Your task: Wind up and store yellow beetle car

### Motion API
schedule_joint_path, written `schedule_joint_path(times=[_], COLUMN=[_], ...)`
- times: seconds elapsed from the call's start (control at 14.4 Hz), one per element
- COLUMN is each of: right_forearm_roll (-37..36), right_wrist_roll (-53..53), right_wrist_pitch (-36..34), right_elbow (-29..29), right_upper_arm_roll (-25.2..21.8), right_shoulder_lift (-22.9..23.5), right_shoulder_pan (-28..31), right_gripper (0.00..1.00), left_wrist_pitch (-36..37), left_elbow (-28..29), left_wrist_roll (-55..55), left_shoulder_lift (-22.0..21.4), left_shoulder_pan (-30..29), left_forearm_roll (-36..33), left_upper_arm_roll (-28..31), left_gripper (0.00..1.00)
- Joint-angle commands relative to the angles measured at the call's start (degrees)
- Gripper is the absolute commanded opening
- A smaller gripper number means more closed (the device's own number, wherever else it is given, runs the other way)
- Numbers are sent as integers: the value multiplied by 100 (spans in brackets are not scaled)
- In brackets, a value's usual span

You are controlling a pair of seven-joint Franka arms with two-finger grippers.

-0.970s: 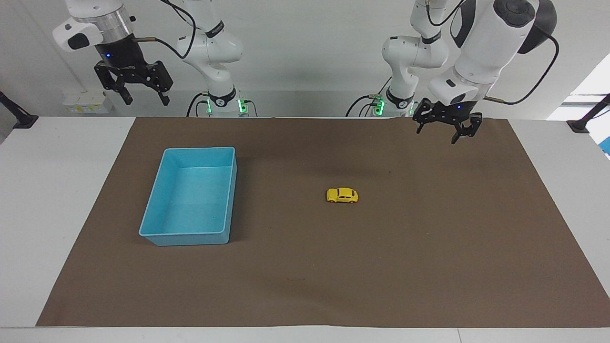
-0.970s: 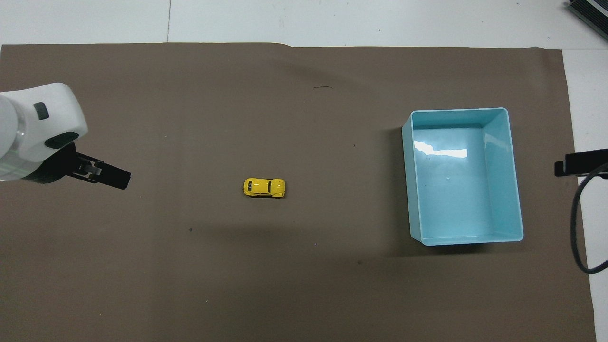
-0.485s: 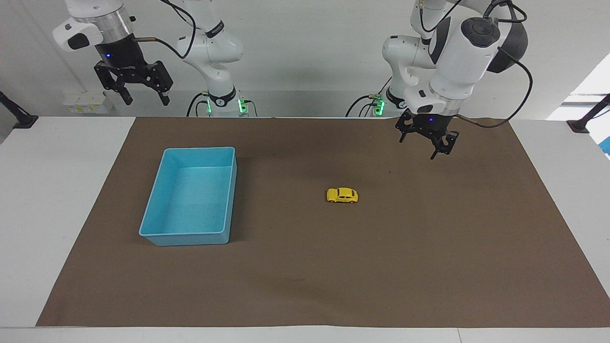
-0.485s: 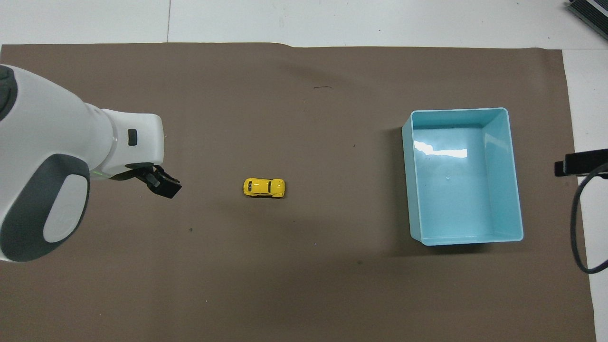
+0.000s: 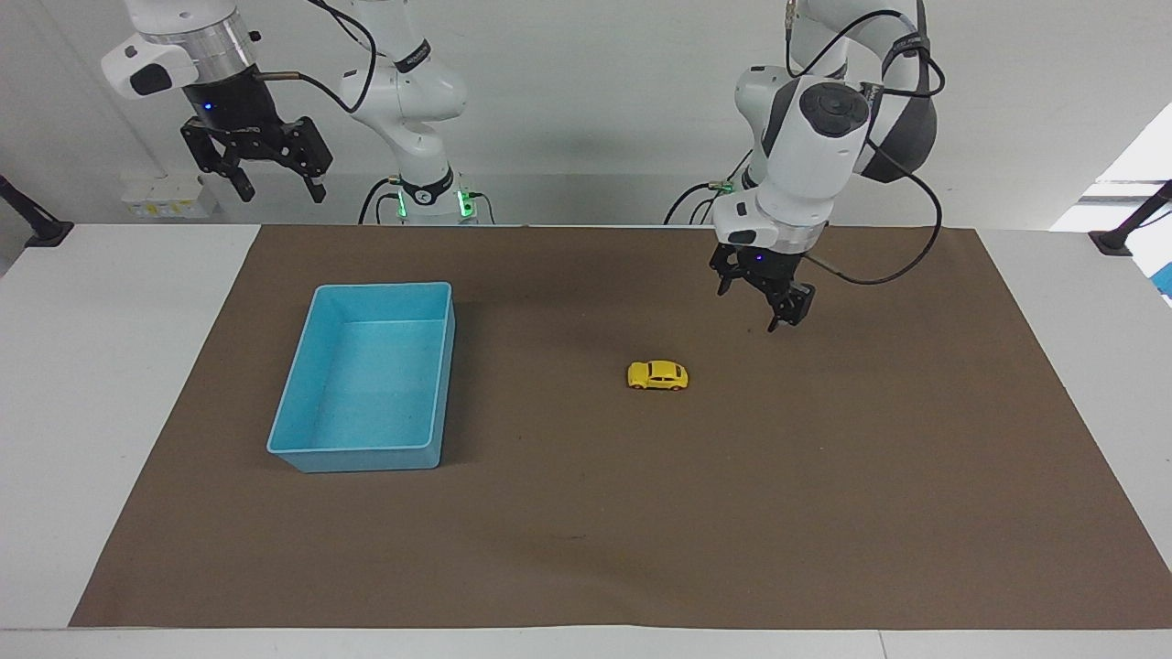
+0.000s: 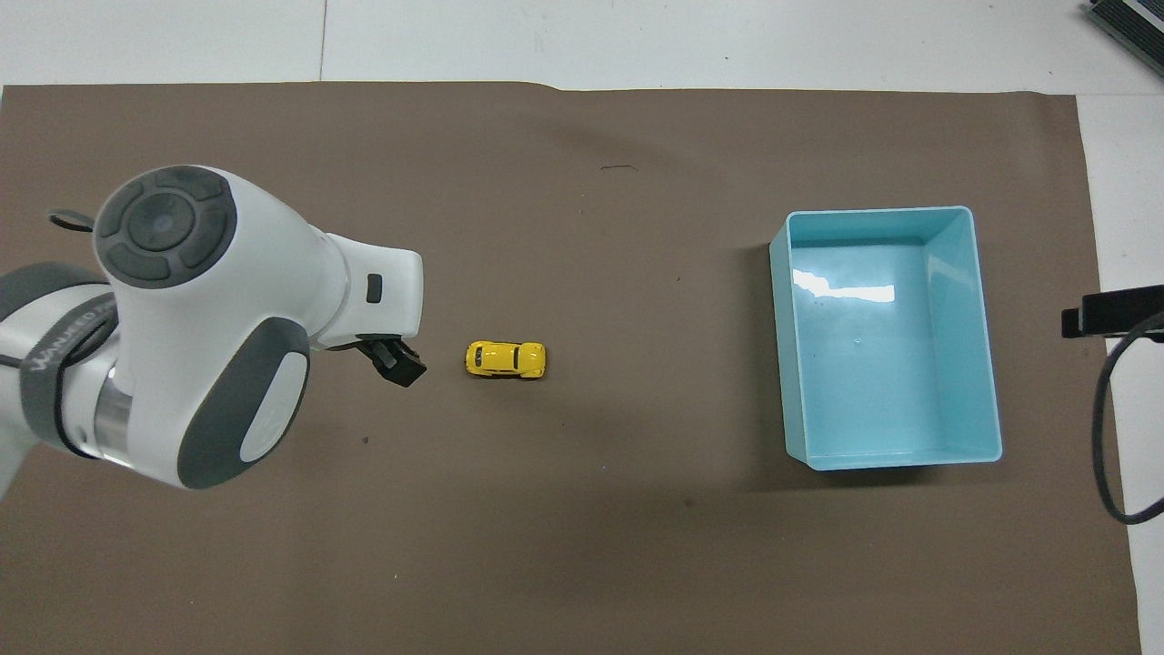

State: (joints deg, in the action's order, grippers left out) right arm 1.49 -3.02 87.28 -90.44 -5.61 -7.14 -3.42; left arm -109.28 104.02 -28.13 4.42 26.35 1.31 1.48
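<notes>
Yellow beetle car sits free mid-mat, well apart from the blue bin; your left gripper hangs empty and spread beside it for pickup, while your right gripper waits spread.

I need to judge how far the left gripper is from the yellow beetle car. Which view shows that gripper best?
The facing view: the left gripper hangs open over the brown mat, above the yellow beetle car toward the left arm's end, not touching it. In the overhead view the arm's white housing hides most of it; only a dark tip shows.
</notes>
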Motion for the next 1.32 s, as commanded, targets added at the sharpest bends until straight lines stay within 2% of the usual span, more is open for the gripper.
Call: schedule_joint_path(times=[0.0,0.14,0.42,0.55,0.9,1.25], right_forearm_roll=[44,44,44,36,44,44], right_wrist_roll=[82,82,82,82,82,82], right_wrist_pitch=[-54,-54,-54,-54,-54,-54], right_elbow=[-97,-97,-106,-97,-97,-97], right_upper_arm_roll=[25,25,25,25,25,25], right_shoulder_lift=[-112,-112,-112,-112,-112,-112], right_shoulder_pan=[34,34,34,34,34,43], right_gripper=[100,100,100,100,100,100], left_wrist_pitch=[-426,-734,-1349,-1535,-1737,-2061], left_elbow=[92,101,417,461,611,663], left_wrist_roll=[-603,-1096,-1948,-2432,-2592,-2513], left_shoulder_lift=[286,498,586,761,876,1280], left_shoulder_pan=[352,476,564,617,845,1153], left_forearm_roll=[9,9,9,9,-43,-166], left_upper_arm_roll=[107,107,107,107,115,142], left_gripper=[100,100,100,100,100,100])
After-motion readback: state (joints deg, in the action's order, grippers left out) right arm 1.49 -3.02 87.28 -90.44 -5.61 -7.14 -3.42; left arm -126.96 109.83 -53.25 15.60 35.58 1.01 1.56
